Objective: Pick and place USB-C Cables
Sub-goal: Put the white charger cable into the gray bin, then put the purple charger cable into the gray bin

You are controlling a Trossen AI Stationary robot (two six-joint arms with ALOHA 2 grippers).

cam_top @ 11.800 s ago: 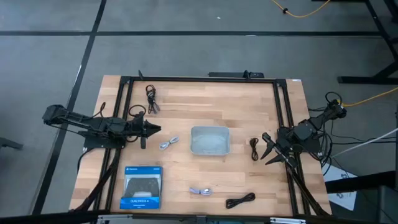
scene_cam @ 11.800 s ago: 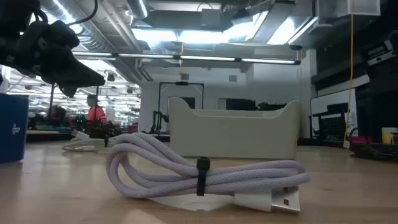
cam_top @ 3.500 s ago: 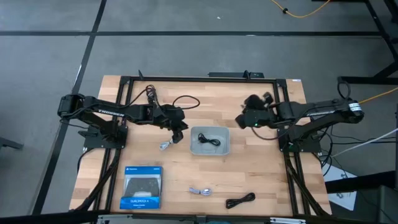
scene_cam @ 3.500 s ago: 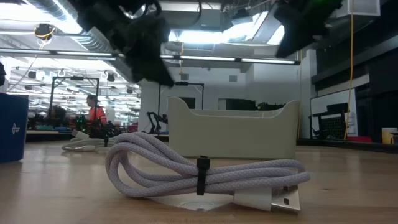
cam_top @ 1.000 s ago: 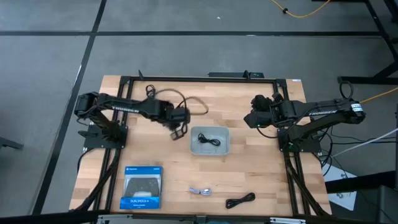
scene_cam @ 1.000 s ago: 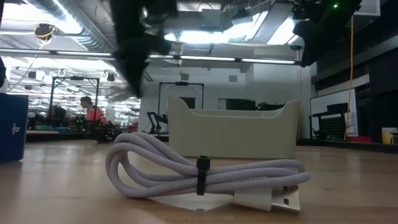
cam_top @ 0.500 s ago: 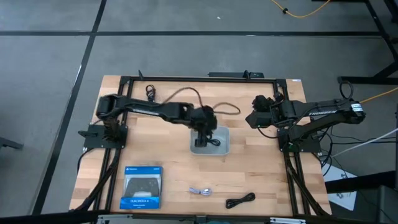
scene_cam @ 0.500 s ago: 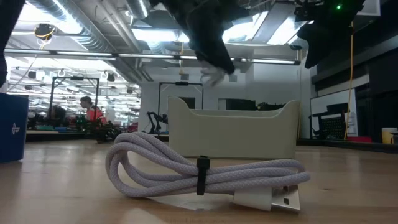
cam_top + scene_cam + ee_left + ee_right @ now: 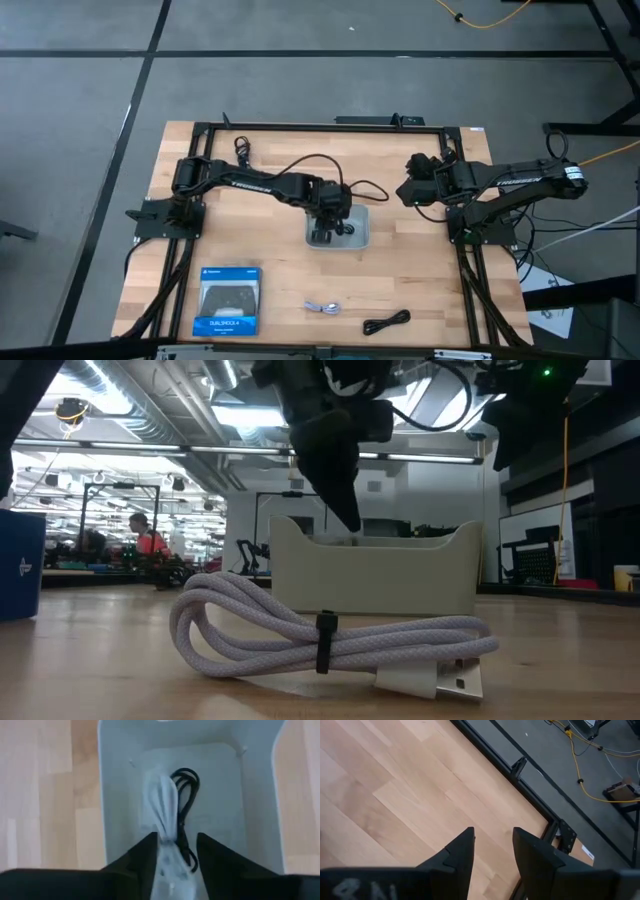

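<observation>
My left gripper [image 9: 328,222] points down into the pale tray [image 9: 361,240], its tips just inside the rim in the low view [image 9: 347,515]. Its fingers stand open in the left wrist view [image 9: 177,837] with a blurred light grey USB-C cable [image 9: 162,807] between them, over a black cable [image 9: 188,787] lying on the tray floor. Another light grey cable [image 9: 322,307] and a black one [image 9: 386,321] lie near the front edge. A third black cable [image 9: 242,150] lies at the far left. My right gripper [image 9: 403,192] hangs open over bare wood [image 9: 493,840]. My left gripper has the light grey cable between its open fingers, close against one finger [image 9: 150,847]. The cable is blurred, so I cannot tell whether a finger touches it. The fingers come from above, pointing down into the tray.
A blue-and-black boxed game controller [image 9: 230,300] lies at the front left. A black metal frame [image 9: 320,127] runs round the tabletop. Bare wood lies between the tray and the front cables. In the low view the front grey cable [image 9: 330,635] stands before the tray [image 9: 400,575].
My left gripper has swung toward the table's right edge, from left of the tray to above it, carrying the light grey cable. It has then gone down, so its tips now reach inside the tray rim. The cable has come down with it.
</observation>
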